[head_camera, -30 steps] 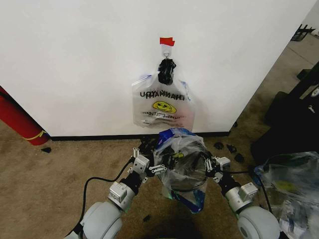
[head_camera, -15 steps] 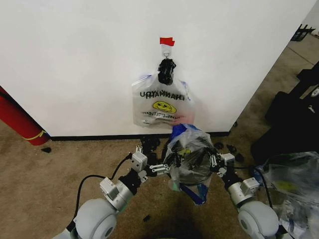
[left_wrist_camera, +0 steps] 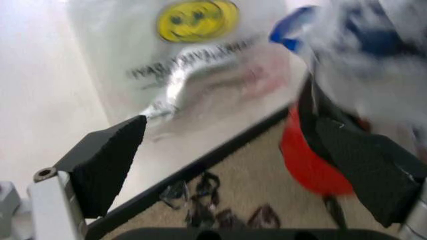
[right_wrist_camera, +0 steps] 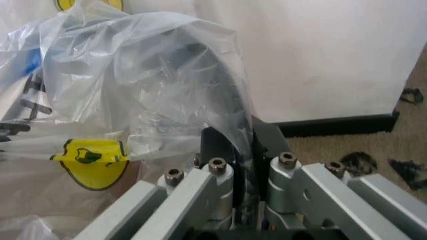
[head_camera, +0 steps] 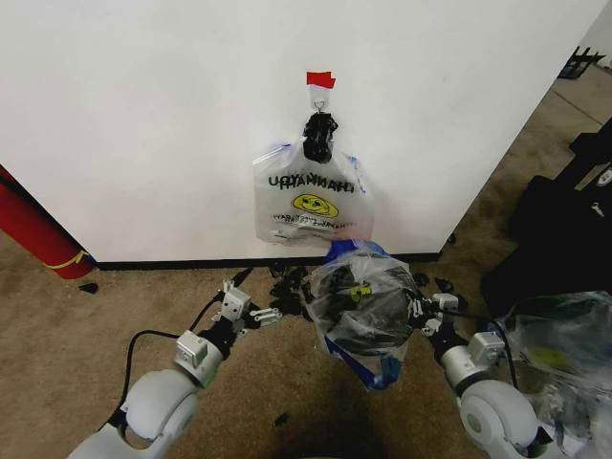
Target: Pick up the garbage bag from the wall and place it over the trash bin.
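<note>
The garbage bag (head_camera: 356,283), thin whitish plastic with blue trim and a yellow smiley, is draped over the black trash bin (head_camera: 375,327) on the carpet below the wall (head_camera: 143,115). My right gripper (head_camera: 418,308) is at the bag's right side, shut on its plastic edge (right_wrist_camera: 241,131). My left gripper (head_camera: 267,314) is open to the left of the bin, apart from the bag, with nothing between its fingers (left_wrist_camera: 107,160). The bin's red band (left_wrist_camera: 308,161) shows past that gripper.
A flat bundle of like bags (head_camera: 308,203) hangs from a black clip (head_camera: 318,137) on the wall hook under red tape (head_camera: 320,79). Black scraps (head_camera: 287,283) lie by the baseboard. A red cylinder (head_camera: 33,234) leans far left. A clear sack (head_camera: 555,356) and dark cases (head_camera: 564,229) stand right.
My left gripper has moved away from the bag and drawn back to the left. The bag has shifted right and spread over the bin, with the right gripper still on it.
</note>
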{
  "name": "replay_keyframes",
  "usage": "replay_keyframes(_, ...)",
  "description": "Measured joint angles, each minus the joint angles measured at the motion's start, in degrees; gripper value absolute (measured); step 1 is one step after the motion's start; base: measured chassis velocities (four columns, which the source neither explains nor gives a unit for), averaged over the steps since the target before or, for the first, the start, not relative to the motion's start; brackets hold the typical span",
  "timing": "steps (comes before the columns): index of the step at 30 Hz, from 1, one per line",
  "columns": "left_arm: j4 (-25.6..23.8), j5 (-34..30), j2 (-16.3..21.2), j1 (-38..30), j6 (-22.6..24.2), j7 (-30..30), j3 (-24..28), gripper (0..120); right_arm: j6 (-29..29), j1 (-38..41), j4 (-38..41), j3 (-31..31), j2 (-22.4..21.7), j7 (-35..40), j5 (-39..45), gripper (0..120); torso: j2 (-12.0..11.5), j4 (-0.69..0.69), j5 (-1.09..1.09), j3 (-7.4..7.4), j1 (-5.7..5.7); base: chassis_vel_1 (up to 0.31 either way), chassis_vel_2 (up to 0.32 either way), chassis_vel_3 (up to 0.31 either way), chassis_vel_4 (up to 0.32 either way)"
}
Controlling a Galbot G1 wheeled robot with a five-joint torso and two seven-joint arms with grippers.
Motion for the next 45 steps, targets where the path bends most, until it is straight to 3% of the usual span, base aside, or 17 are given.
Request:
replay_keyframes(5,0.66,1.01,0.11,-0.21,-1.13,0.21,-0.98,100,0.04,0.24,-0.11,-0.03,-0.01,-0.27,-0.37,1,0.00,0.01,-0.04,0.00,0.00,0.000,0.000,0.000,0.000)
replay_keyframes(9,-1.17,-4.38,-1.16,-1.36,-1.45,-3.46,-0.63,100,2.12,-0.17,-0.87,-0.34,-0.04,-3.10,-2.62,1,0.00,0.00,-0.02,0.00,0.00,0.000,0.000,0.000,0.000)
replay_keyframes(13,-5.72,-13.97,-3.08,-3.06,-0.04,-1.37,1.47,100,11.12,-0.49,-3.91,-0.32,0.22,-11.68,-9.12,1,0.00,-0.01,0.01,0.00,0.00,0.000,0.000,0.000,0.000)
replay_keyframes(15,-5.82,-14.59,-3.10,-3.27,0.21,1.25,2.02,100,14.10,-0.38,-5.11,0.25,0.22,-14.93,-11.41,1,0.00,-0.01,-0.01,0.00,0.00,0.000,0.000,0.000,0.000)
replay_keyframes(22,-2.35,-12.09,-2.67,-3.91,0.21,5.35,2.95,100,25.50,-0.11,-9.96,3.91,0.01,-26.52,-16.89,1,0.00,0.00,-0.01,0.00,0.00,0.000,0.000,0.000,0.000)
replay_keyframes(27,-0.82,-10.79,-2.90,-4.23,0.21,5.34,3.34,100,28.96,0.00,-11.03,4.63,0.23,-29.95,-17.90,1,0.00,-0.01,-0.02,0.00,0.00,0.000,0.000,0.000,0.000)
replay_keyframes(36,0.73,-8.01,-2.98,-4.59,0.22,6.13,4.30,100,29.87,-0.14,-10.68,4.93,0.40,-31.48,-17.98,1,0.00,0.00,-0.02,0.00,0.00,0.000,0.000,0.000,0.000)
replay_keyframes(45,3.87,-2.75,-4.04,-6.06,-0.89,2.38,4.96,100,30.67,-1.80,-9.66,5.98,0.41,-34.95,-15.49,1,0.00,0.00,-0.01,0.00,0.00,0.000,0.000,0.000,0.000)
